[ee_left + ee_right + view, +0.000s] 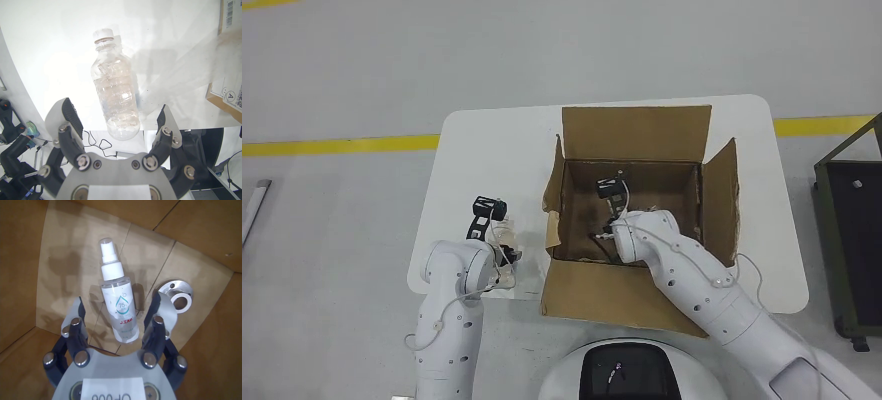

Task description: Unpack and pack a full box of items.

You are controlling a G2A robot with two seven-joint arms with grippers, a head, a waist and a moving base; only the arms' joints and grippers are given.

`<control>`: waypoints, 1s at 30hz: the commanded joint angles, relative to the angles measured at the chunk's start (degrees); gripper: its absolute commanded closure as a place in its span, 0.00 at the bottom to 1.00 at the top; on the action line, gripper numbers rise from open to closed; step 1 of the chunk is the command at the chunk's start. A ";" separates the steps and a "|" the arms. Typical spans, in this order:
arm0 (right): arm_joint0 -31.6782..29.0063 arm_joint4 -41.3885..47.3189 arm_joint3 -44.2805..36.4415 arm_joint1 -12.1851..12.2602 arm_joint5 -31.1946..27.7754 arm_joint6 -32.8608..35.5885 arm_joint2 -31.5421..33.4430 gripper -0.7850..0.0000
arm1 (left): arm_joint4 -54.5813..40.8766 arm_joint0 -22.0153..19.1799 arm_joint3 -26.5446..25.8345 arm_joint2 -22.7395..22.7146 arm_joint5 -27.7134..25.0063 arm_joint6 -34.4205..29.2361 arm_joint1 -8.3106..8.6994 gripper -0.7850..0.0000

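Cardboard box (208, 228) rings right claw (119, 300), apart over spray bottle (122, 313); left claw (115, 105) apart (clear bottle (113, 85) at table (56, 47) edge).

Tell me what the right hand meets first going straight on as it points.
The right hand would probably meet the clear white-capped spray bottle on the floor of the brown cardboard box.

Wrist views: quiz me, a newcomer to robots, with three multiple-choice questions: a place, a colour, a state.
1. Where is the spray bottle? A on the table; B inside the cardboard box; C in a gripper.
2. What colour is the cap of the water bottle? A red; B white; C blue.
3. How is the left gripper? A open; B shut on the bottle; C shut on nothing.
B: it lies on the box floor. B: the cap is white. A: its fingers stand apart.
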 commanded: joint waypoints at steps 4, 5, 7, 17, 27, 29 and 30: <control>0.23 -0.10 1.09 -0.46 -0.20 0.00 -0.11 0.72 | 0.00 0.00 0.00 0.00 0.00 0.00 0.00 0.00; 0.30 -0.14 1.38 -0.53 -0.25 -0.08 -0.06 0.77 | 0.00 0.00 0.00 0.00 0.00 0.00 0.00 0.00; 0.43 -0.16 1.90 -0.68 -0.38 -0.06 0.05 0.91 | 0.00 0.00 0.00 0.00 0.00 0.00 0.00 0.00; -0.94 1.89 -1.56 -0.99 0.15 -1.47 2.91 1.00 | 0.00 0.00 0.00 0.00 0.00 0.00 0.00 0.00; -12.92 7.11 -23.32 1.02 -1.99 -6.80 14.35 1.00 | 0.00 0.00 0.00 0.00 0.00 0.00 0.00 0.00; -16.22 11.10 -27.50 1.36 -3.31 -8.74 17.77 1.00 | 0.00 0.00 0.00 0.00 0.00 0.00 0.00 0.00; -17.84 12.96 -29.20 1.52 -4.15 -9.90 19.45 1.00 | 0.00 0.00 0.00 0.00 0.00 0.00 0.00 0.00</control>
